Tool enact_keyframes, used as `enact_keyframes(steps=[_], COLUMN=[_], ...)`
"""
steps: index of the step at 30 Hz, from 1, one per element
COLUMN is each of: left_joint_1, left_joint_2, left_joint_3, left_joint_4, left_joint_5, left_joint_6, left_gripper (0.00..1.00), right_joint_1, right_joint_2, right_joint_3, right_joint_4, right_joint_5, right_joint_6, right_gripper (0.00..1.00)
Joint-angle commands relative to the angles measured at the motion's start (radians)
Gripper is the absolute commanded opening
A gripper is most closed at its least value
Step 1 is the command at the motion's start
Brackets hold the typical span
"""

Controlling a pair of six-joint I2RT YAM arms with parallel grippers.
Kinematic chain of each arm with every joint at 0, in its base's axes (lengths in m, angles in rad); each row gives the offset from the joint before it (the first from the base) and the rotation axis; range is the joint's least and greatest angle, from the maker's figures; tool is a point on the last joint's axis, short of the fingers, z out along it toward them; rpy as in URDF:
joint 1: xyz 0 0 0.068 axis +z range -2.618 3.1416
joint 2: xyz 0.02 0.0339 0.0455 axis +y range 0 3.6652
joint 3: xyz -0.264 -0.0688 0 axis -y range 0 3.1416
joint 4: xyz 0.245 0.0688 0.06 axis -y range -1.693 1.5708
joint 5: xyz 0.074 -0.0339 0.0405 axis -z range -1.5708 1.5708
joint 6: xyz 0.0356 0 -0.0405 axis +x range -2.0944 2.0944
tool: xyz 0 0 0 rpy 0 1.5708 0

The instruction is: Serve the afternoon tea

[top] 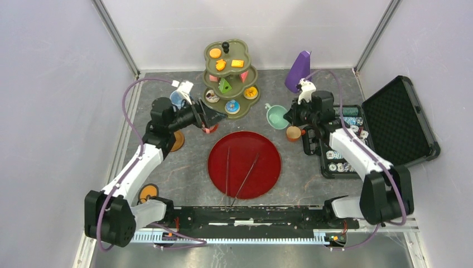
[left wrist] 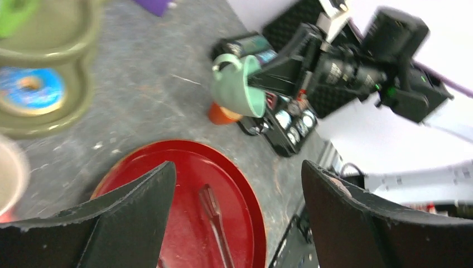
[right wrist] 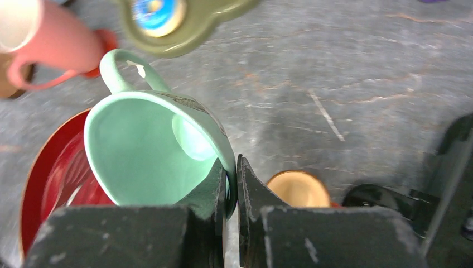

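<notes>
Here the right gripper (right wrist: 233,173) clamps the green mug (right wrist: 139,148) by its rim; left gripper (left wrist: 239,173) spread wide.

From above, the left tool (top: 217,120) and its wrist cover most of the pink mug (top: 210,129) and part of the blue mug (top: 178,100). At the right wrist, the right tool (right wrist: 232,174), clamped on the green mug (right wrist: 139,145), hides part of the orange cup (right wrist: 298,190).
</notes>
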Motion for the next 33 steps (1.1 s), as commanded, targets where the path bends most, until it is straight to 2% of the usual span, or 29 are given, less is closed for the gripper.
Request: enact_keyframes(steps=[1, 3, 4, 5, 7, 9, 10, 14, 22, 27, 33], left_joint_1=[-0.143, -0.212, -0.253, -0.295, -0.402, -0.502, -0.531, -0.555, -0.599, -0.611, -0.661], left_joint_2=[-0.046, -0.075, -0.082, -0.090, -0.092, -0.087, -0.086, -0.084, 0.012, 0.051, 0.118], left_joint_3=[0.016, 0.060, 0.100, 0.135, 0.200, 0.234, 0.234, 0.233, 0.276, 0.296, 0.331], left_joint_4=[0.111, -0.033, -0.158, -0.285, -0.534, -0.668, -0.690, -0.741, -0.875, -0.878, -0.878], left_joint_5=[0.126, 0.122, 0.109, 0.072, -0.063, -0.213, -0.272, -0.345, -0.300, -0.253, -0.308], left_joint_6=[0.151, 0.346, 0.449, 0.614, 0.883, 1.055, 1.094, 1.145, 1.183, 1.181, 1.180], left_gripper=[0.89, 0.89, 0.89, 0.89, 0.92, 0.95, 0.95, 0.95, 0.94, 0.89, 0.79], right_joint_1=[0.020, 0.034, 0.042, 0.056, 0.090, 0.137, 0.160, 0.255, 0.322, 0.338, 0.350], right_joint_2=[-0.112, -0.137, -0.144, -0.146, -0.152, -0.165, -0.167, -0.151, -0.173, -0.160, -0.141], right_joint_3=[-0.069, -0.074, -0.068, -0.058, -0.047, -0.067, -0.084, -0.083, -0.114, -0.106, -0.096], right_joint_4=[0.077, 0.029, 0.001, -0.039, -0.099, -0.086, -0.066, -0.082, -0.036, -0.042, -0.046], right_joint_5=[-0.259, -0.308, -0.329, -0.345, -0.343, -0.326, -0.342, -0.374, -0.481, -0.488, -0.495], right_joint_6=[-0.061, -0.102, -0.129, -0.170, -0.247, -0.262, -0.269, -0.321, -0.327, -0.335, -0.338], right_gripper=[0.00, 0.00, 0.00, 0.00, 0.00, 0.00, 0.00, 0.00, 0.00, 0.00, 0.00])
